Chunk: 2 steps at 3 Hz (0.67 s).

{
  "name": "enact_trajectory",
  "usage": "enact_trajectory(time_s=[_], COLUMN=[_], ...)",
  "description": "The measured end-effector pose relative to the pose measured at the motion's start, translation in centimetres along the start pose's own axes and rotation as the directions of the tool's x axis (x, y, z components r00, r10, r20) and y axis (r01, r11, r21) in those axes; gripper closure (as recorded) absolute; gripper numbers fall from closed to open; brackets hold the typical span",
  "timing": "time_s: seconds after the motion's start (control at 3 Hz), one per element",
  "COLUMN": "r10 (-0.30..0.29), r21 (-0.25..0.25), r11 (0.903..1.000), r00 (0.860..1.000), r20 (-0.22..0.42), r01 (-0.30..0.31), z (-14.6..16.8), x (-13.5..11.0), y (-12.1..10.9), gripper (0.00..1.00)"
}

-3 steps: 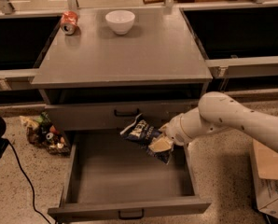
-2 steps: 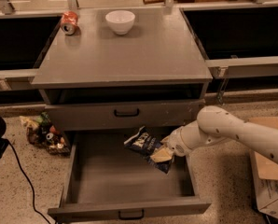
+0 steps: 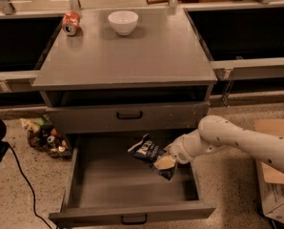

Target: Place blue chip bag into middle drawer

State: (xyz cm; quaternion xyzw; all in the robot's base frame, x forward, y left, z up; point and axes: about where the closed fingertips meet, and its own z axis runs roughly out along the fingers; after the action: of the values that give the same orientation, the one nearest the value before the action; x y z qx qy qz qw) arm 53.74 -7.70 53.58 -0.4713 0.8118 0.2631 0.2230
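Observation:
The blue chip bag point(image 3: 148, 152) is dark navy foil with white lettering. It hangs inside the open middle drawer point(image 3: 113, 185), over the right half of its grey floor. My gripper point(image 3: 167, 162) is shut on the bag's right end, at the tip of my white arm point(image 3: 237, 140), which reaches in from the right. Whether the bag touches the drawer floor I cannot tell. The drawer is pulled well out, with its front and small dark handle point(image 3: 133, 219) at the bottom of the view.
A closed drawer with a black handle point(image 3: 129, 114) sits above. On the cabinet top point(image 3: 127, 56) stand a red soda can point(image 3: 71, 23) and a white bowl point(image 3: 123, 22). Snack litter point(image 3: 45, 135) lies on the floor at left, a cardboard box point(image 3: 278, 171) at right.
My gripper has carried the bag lower and further into the open drawer, from near the upper drawer front down toward the drawer floor.

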Motion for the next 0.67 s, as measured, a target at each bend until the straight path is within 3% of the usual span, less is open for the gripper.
enact_trajectory(time_s=[0.67], r10=[0.093], r21=[-0.019], r11=[0.9955], r00=[0.996], r20=[-0.013], r01=[-0.093], z=[4.2], x=[5.2], y=[-3.2], gripper=[1.00])
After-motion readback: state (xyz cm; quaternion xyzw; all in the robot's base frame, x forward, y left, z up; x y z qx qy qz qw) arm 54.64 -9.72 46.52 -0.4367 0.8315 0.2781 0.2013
